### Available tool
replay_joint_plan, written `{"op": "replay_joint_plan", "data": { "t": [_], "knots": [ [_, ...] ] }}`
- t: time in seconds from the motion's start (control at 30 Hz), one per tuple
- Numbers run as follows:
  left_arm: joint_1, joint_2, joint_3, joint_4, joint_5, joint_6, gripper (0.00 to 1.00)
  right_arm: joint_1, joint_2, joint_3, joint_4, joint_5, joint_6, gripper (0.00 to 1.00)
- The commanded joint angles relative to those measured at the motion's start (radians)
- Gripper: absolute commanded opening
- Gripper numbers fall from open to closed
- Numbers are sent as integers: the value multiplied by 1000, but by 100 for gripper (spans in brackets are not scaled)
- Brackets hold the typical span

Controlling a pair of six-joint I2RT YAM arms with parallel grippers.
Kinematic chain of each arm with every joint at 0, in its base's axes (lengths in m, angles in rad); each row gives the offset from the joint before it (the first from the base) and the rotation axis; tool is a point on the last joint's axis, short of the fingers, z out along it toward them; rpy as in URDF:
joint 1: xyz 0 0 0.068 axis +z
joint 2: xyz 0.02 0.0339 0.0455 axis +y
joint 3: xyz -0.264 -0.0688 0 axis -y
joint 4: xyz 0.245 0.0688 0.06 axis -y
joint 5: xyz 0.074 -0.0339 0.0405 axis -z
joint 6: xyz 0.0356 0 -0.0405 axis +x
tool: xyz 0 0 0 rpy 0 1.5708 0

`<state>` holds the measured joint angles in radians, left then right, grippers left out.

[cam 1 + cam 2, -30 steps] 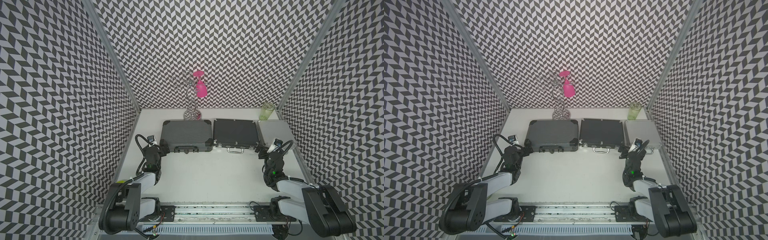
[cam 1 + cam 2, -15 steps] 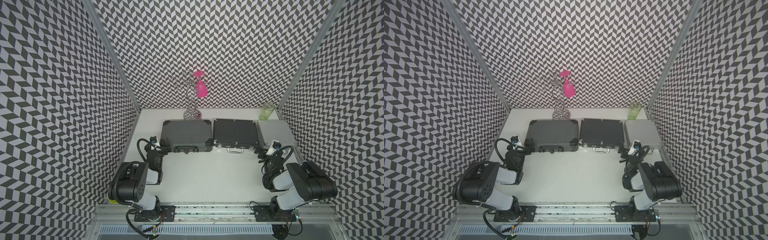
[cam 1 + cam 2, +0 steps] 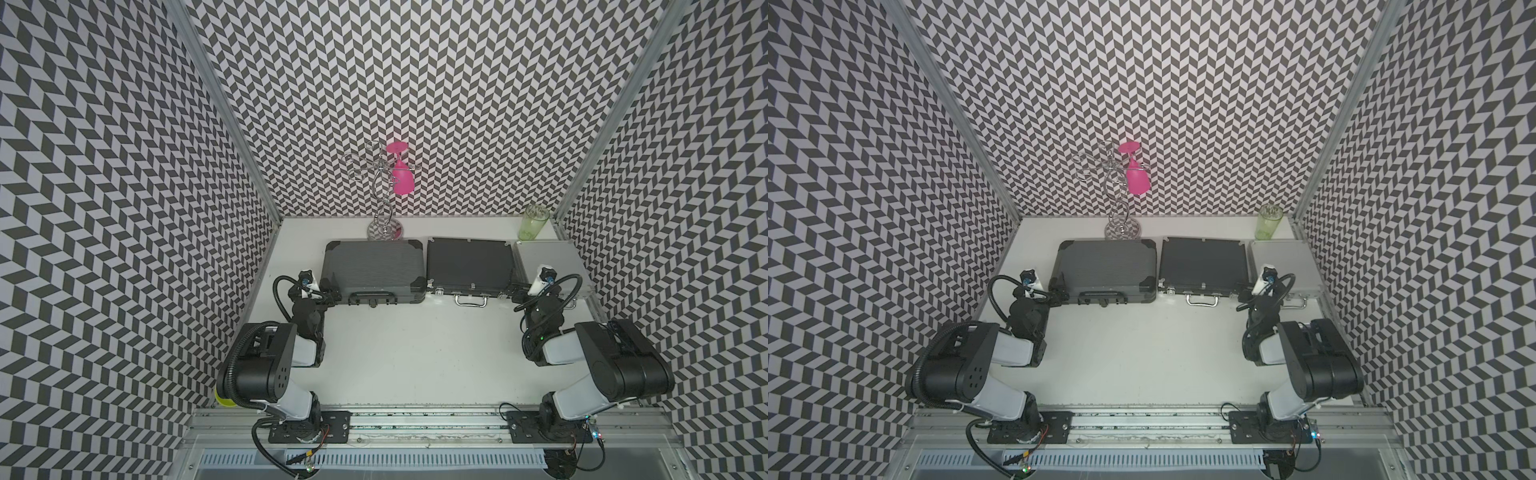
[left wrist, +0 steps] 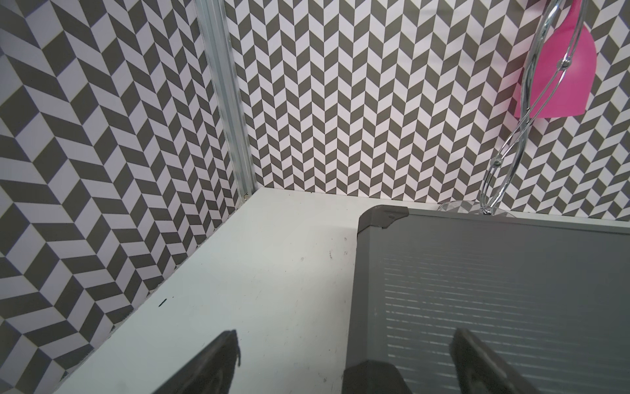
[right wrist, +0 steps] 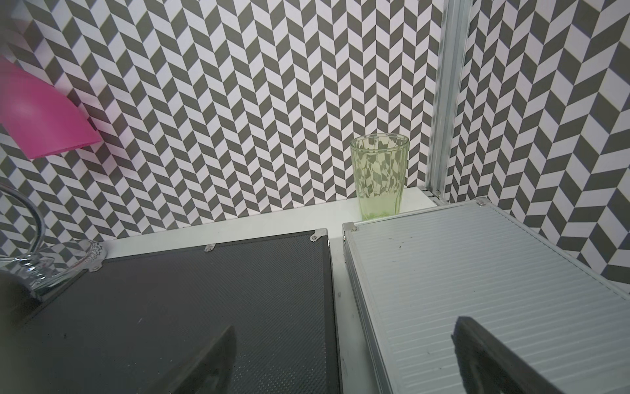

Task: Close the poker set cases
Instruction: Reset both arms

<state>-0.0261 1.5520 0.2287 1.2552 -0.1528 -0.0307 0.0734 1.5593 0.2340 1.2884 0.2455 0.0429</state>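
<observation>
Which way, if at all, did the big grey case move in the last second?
No. The grey case has stayed put: its back edge still lies at the wire stand's base, beside the black case.

**Cropped and blurred regions**
Left wrist view: the frame edge cuts off the dark-grey ribbed case (image 4: 477, 290), the pink wine glass (image 4: 559, 68) and the fingers (image 4: 211, 368) of the left tool (image 4: 344, 336). Right wrist view: the flat black case (image 5: 204, 300) and silver ribbed case (image 5: 477, 273) are cut off; the green glass is sharp.

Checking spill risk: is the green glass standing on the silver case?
No, the glass stands on the table behind the silver case.
</observation>
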Motion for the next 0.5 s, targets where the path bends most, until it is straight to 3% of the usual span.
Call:
{"op": "replay_joint_plan", "data": {
  "t": [0.0,0.47],
  "knots": [
    [-6,2,15,21,-8,10,100,-5,4,-4,85,-10,-20,99],
    [-6,2,14,22,-9,11,100,-4,12,-4,81,-44,-31,99]
  ]
}}
